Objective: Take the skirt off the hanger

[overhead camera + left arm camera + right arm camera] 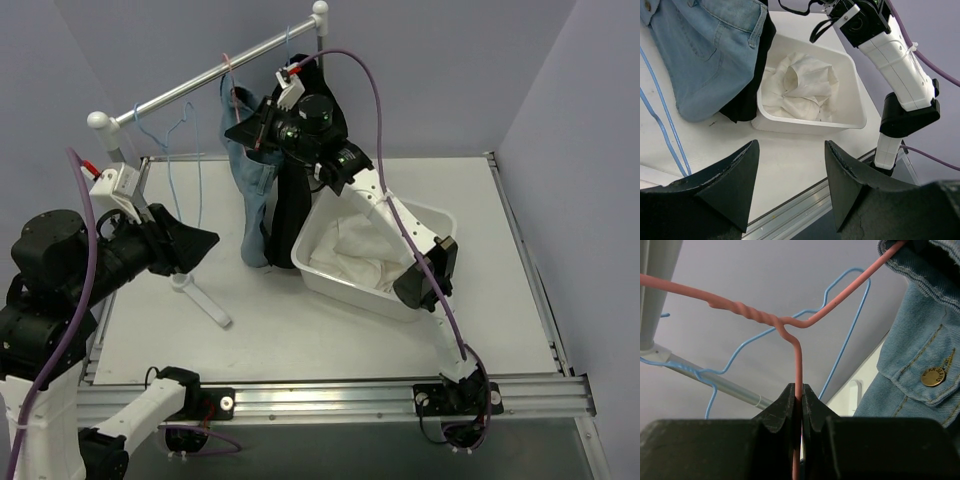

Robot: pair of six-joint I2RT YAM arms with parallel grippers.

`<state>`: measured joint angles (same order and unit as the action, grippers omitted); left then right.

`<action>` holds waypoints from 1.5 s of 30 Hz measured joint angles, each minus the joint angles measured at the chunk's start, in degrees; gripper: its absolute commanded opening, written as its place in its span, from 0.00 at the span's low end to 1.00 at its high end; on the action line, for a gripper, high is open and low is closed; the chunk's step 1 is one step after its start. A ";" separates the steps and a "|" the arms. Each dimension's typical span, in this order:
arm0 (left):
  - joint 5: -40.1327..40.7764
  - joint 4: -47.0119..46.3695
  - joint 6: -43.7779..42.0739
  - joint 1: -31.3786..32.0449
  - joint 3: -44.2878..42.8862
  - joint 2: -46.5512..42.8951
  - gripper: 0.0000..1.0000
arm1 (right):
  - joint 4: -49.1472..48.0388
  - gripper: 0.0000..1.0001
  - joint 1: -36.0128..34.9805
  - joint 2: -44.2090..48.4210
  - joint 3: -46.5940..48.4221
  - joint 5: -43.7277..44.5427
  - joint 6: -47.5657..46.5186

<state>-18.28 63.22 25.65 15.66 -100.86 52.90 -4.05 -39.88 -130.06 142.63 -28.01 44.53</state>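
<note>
The right gripper (799, 390) is clamped on the pink hanger (790, 335) carrying the denim garment (920, 355). The black skirt (290, 215) hangs just behind, under the rail (180, 90), beside the white tub (440, 215). The left gripper (791, 150) hovers, fingers spread.

L claw (791, 147) spread — R claw (799, 390) clamped, raised.
</note>
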 measured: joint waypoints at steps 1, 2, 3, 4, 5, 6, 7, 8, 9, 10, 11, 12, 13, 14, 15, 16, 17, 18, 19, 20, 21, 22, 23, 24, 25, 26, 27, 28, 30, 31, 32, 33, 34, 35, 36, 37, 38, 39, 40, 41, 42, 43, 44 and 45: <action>-0.28 0.00 0.02 0.00 -0.26 0.50 0.63 | -0.20 0.00 0.15 0.00 0.00 -0.20 0.33; -0.52 -0.02 0.00 0.00 -0.48 1.03 0.63 | -0.44 0.00 0.22 0.00 0.00 -0.44 0.59; -0.70 -0.02 0.00 0.00 -0.66 1.49 0.63 | -0.68 0.00 0.44 0.00 0.00 -0.70 0.87; -0.90 0.00 0.00 0.00 -0.79 1.97 0.63 | -0.94 0.00 0.57 0.00 0.02 -0.96 1.16; -1.11 0.00 -0.02 0.00 -0.87 2.38 0.63 | -1.03 0.00 0.59 0.00 0.09 -1.14 1.38; -1.27 0.00 -0.02 0.00 -0.87 2.75 0.63 | -1.20 0.00 0.59 0.00 0.11 -1.38 1.57; -1.40 0.02 -0.04 0.00 -0.87 3.08 0.63 | -1.44 0.00 0.59 0.00 0.11 -1.55 1.79; -1.51 0.02 -0.07 0.00 -0.87 3.37 0.63 | -1.62 0.00 0.59 0.00 0.24 -1.81 1.97; -1.55 0.02 -0.15 0.00 -0.87 3.65 0.63 | -1.75 0.00 0.66 0.00 0.33 -2.01 2.12; -1.60 0.02 -0.24 0.00 -0.87 3.80 0.63 | -1.79 0.00 0.85 0.00 0.46 -2.19 2.21; -1.62 0.02 -0.31 0.00 -0.87 3.93 0.63 | -1.79 0.00 0.85 0.00 0.72 -2.38 2.34; -1.64 0.02 -0.35 0.00 -0.87 4.00 0.63 | -1.79 0.00 0.85 0.00 0.94 -2.56 2.45; -1.66 0.02 -0.39 0.00 -0.87 4.09 0.63 | -1.86 0.00 0.85 0.00 1.11 -2.82 2.60; -1.68 0.02 -0.42 0.00 -0.87 4.20 0.63 | -1.99 0.00 0.85 0.00 1.29 -3.13 2.64; -1.68 0.02 -0.42 0.00 -0.87 4.33 0.63 | -2.16 0.00 0.85 0.09 1.33 -3.45 2.69; -1.70 0.02 -0.42 0.00 -0.87 4.37 0.63 | -2.16 0.00 0.85 0.15 1.33 -3.76 2.75; -1.73 0.02 -0.42 0.00 -0.87 4.42 0.62 | -2.16 0.00 0.85 0.31 1.27 -4.00 2.80; -1.73 0.02 -0.42 0.00 -0.87 4.48 0.62 | -2.23 0.00 0.85 0.50 1.01 -4.22 2.84; -1.75 0.02 -0.42 0.00 -0.87 4.59 0.62 | -2.32 0.00 0.85 1.05 0.26 -4.44 2.84; -1.86 0.02 -0.39 0.00 -0.87 4.83 0.62 | -2.23 0.00 0.85 1.57 -0.44 -4.63 2.80; -2.03 -0.02 -0.37 0.00 -0.87 5.09 0.61 | -2.10 0.00 0.83 2.10 -1.03 -4.90 2.80; -2.23 -0.02 -0.31 0.00 -0.87 5.44 0.59 | -2.08 0.00 0.83 2.64 -1.64 -5.20 2.75; -2.54 -0.04 -0.17 0.00 -0.87 5.81 0.59 | -1.92 0.00 0.79 3.45 -2.58 -5.57 2.56; -2.80 -0.07 -0.07 0.00 -0.87 6.23 0.58 | -1.68 0.00 0.72 4.24 -3.50 -5.92 2.27; -3.10 -0.13 0.15 0.00 -0.87 6.60 0.57 | -1.31 0.00 0.50 5.14 -4.48 -6.16 1.90; -3.43 -0.22 0.28 0.00 -0.87 6.97 0.57 | -0.94 0.00 0.42 6.14 -5.68 -6.40 1.46; -3.69 -0.39 0.55 0.00 -0.87 7.39 0.57 | -0.48 0.00 0.31 7.19 -6.82 -6.64 0.85; -4.07 -0.44 0.74 0.00 -0.94 7.82 0.57 | -0.02 0.00 0.11 8.24 -7.96 -6.84 0.17; -4.76 -0.46 1.09 0.00 -1.31 8.66 0.57 | 1.29 0.00 -0.37 10.67 -10.23 -7.04 -1.31; -5.05 -0.46 1.29 0.00 -1.62 8.98 0.56 | 1.90 0.00 -0.72 11.93 -11.58 -7.19 -2.01; -5.55 -0.46 1.73 -0.02 -2.08 9.33 0.56 | 2.12 0.00 -1.11 13.73 -13.66 -7.39 -2.78; -6.05 -0.52 2.16 0.00 -2.60 9.64 0.55 | 2.38 0.00 -1.31 15.30 -15.56 -7.52 -3.32; -6.49 -0.59 2.82 -0.02 -3.15 9.92 0.51 | 2.64 0.00 -1.49 16.90 -17.44 -7.58 -4.00; -7.04 -0.85 3.82 -0.02 -3.63 10.16 0.49 | 3.04 0.00 -1.62 18.32 -19.02 -7.76 -4.46; -7.56 -1.07 4.52 -0.02 -4.11 10.36 0.47 | 3.08 0.00 -1.86 19.74 -20.70 -7.93 -4.94; -8.07 -1.36 5.53 -0.02 -4.48 10.56 0.46 | 3.32 0.00 -2.10 21.11 -22.21 -8.22 -5.38; -8.68 -1.79 6.58 -0.02 -4.83 10.73 0.46 | 3.67 0.00 -2.25 22.27 -23.50 -8.39 -5.70; -9.27 -2.49 7.37 -0.02 -5.01 10.88 0.46 | 3.93 0.00 -2.40 23.47 -24.90 -8.57 -5.92; -9.77 -3.52 8.20 -0.02 -5.07 10.97 0.46 | 4.00 0.00 -2.51 24.81 -26.58 -8.70 -6.05; -10.05 -4.17 8.50 -0.02 -5.09 11.02 0.47 | 4.22 0.00 -2.56 25.94 -28.17 -8.90 -6.05; -10.25 -4.70 8.66 -0.02 -5.14 11.04 0.47 | 4.50 0.00 -2.60 27.12 -29.73 -9.18 -6.01; -10.32 -5.18 8.59 -0.02 -5.18 11.04 0.49 | 4.66 0.00 -2.60 27.78 -30.64 -9.42 -5.84; -10.32 -5.46 8.33 -0.02 -5.42 11.04 0.54 | 5.20 0.00 -2.64 28.48 -31.52 -9.79 -5.51; -10.32 -5.66 7.93 -0.02 -5.75 11.10 0.56 | 5.64 0.00 -2.95 28.83 -32.06 -10.05 -5.20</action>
<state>-28.60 57.56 33.58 15.64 -106.61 64.01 1.58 -42.83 -101.23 110.56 -38.06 39.33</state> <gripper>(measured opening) 0.509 0.021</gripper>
